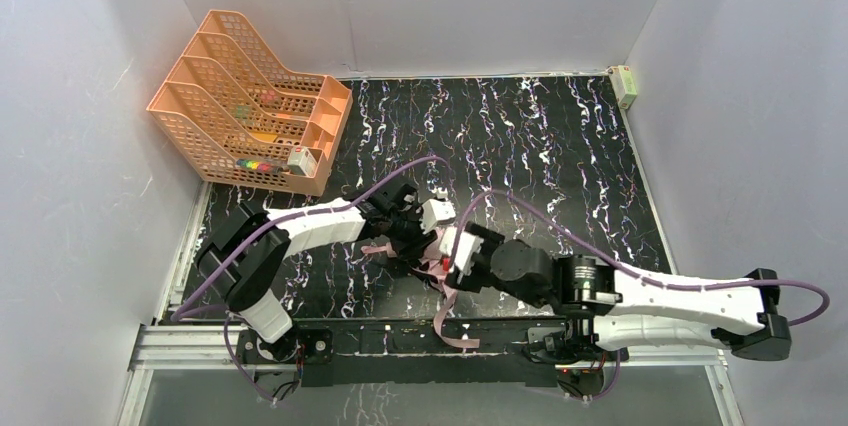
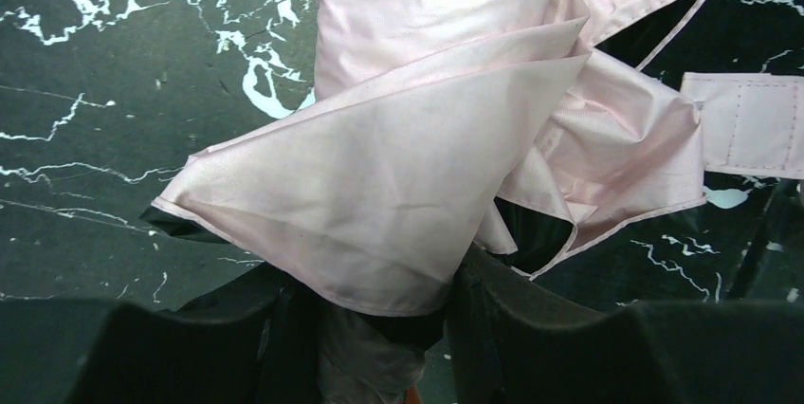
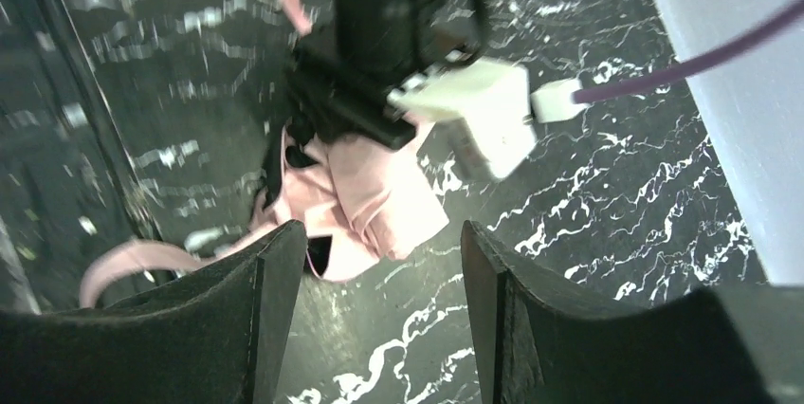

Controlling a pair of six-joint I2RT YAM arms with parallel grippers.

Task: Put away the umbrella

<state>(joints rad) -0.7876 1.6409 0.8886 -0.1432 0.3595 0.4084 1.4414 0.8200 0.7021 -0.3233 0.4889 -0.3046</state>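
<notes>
The umbrella lies crumpled on the black marbled table at centre front, pale pink side up with black showing in the folds. Its pink strap trails toward the near edge. My left gripper sits on it; in the left wrist view the fingers close round a bunch of the pink fabric. My right gripper hovers just right of it, open and empty; the umbrella lies beyond its left finger, under the left arm's gripper.
An orange mesh file rack with small items stands at the back left. A small white box sits at the far right corner. White walls close in three sides. A metal rail runs along the near edge.
</notes>
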